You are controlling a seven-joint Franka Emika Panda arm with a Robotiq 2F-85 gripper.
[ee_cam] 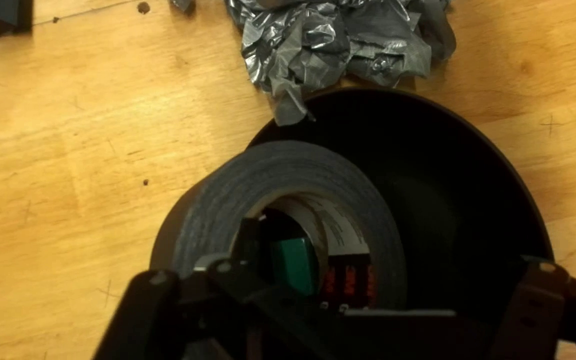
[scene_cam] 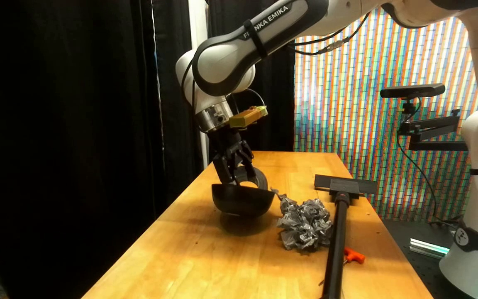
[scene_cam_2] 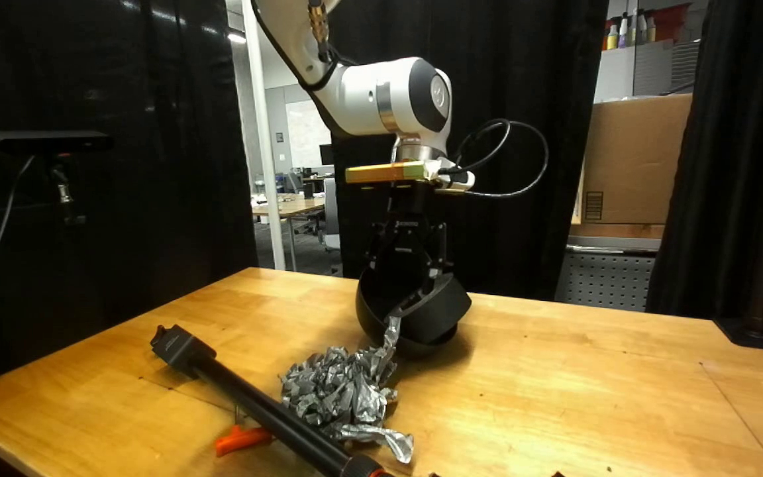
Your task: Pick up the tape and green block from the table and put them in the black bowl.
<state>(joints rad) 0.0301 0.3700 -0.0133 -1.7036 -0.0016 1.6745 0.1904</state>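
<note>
Your gripper stands spread, grasping nothing. The tape lies tilted at the rim of the bowl, presumably because this rim props it; through its hole you see the block, probably inside.

A robot arm, mounted camera and black curtains suggest a lab.

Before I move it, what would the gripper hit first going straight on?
Likely the tape, tilted over the edge of the bowl beneath; the bowl or green block could come first, since depth is unclear.
</note>
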